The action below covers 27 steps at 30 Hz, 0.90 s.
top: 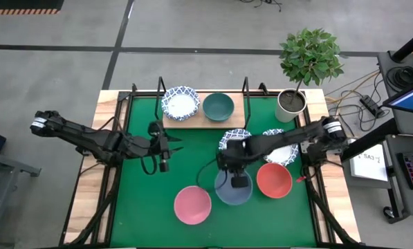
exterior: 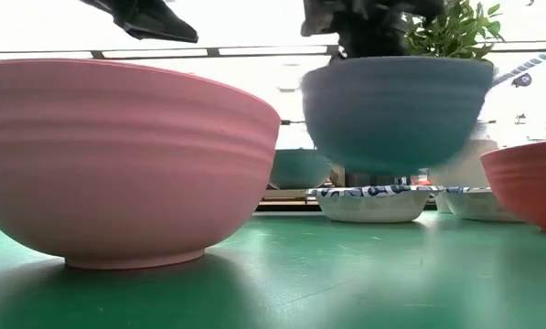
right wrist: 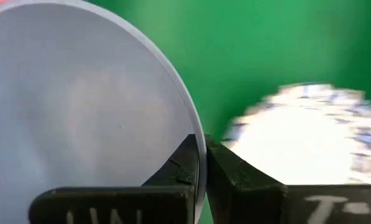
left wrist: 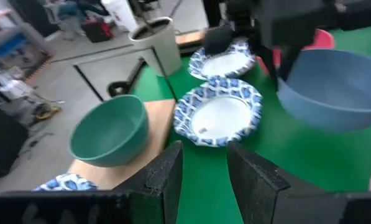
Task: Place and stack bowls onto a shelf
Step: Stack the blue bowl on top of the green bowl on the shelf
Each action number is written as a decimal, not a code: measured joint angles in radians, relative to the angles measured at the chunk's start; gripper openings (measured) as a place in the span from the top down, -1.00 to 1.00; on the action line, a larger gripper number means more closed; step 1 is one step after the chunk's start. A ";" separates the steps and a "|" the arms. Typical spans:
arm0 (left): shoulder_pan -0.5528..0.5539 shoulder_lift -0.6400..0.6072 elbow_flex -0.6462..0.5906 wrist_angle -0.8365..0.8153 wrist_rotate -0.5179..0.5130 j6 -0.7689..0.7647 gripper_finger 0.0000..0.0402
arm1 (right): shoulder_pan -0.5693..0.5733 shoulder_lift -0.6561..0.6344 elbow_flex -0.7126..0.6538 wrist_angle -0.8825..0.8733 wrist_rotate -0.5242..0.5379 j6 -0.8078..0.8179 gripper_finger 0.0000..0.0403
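The light-wood shelf [top: 200, 116] stands at the mat's far edge and carries a blue-and-white patterned bowl [top: 180, 102] and a dark green bowl [top: 218, 106]. My right gripper [top: 238, 177] is shut on the grey-blue bowl [top: 232, 191] over the middle of the mat. That bowl floats above the mat in the low view [exterior: 396, 110]. A pink bowl [top: 192, 205] and a red bowl [top: 274, 180] sit on their bases on the mat. Two more patterned bowls [top: 232, 138] [top: 281, 146] lie behind them. My left gripper [top: 173, 146] hangs open near the shelf's front, touching nothing. My right gripper pinches the grey-blue bowl's rim [right wrist: 194, 134] on its far side, one finger [right wrist: 179, 165] inside the bowl and the other [right wrist: 235, 171] outside. The fingers come from above, pointing down. The bowl hangs upright below them, lifted clear of the mat [exterior: 346, 274].
A white plant pot [top: 290, 104] with a leafy plant stands at the mat's far right corner beside the shelf. The shelf's right end is bare board. The pink bowl [exterior: 117, 164] looms close in the low view. Black frame bars run along the mat's left and right edges.
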<state>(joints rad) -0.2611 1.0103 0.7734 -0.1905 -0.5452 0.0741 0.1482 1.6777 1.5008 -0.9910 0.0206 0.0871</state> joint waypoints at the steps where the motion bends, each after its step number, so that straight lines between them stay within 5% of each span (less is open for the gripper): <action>1: 0.000 -0.002 0.000 0.001 -0.019 0.006 0.46 | -0.021 -0.008 0.020 -0.006 0.028 0.003 0.96; 8: 0.000 -0.029 0.000 0.026 -0.099 0.018 0.46 | -0.227 -0.049 0.175 -0.033 0.198 0.005 0.96; 17: 0.000 -0.058 0.000 0.016 -0.100 0.018 0.46 | -0.535 0.006 0.301 -0.025 0.216 -0.061 0.96; 27: 0.000 -0.059 0.000 -0.009 -0.100 0.045 0.46 | -0.634 0.120 0.342 -0.021 0.208 -0.117 0.96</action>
<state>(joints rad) -0.2611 0.9518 0.7734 -0.1999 -0.6456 0.1192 -0.4858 1.7975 1.8432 -1.0120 0.2286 -0.0300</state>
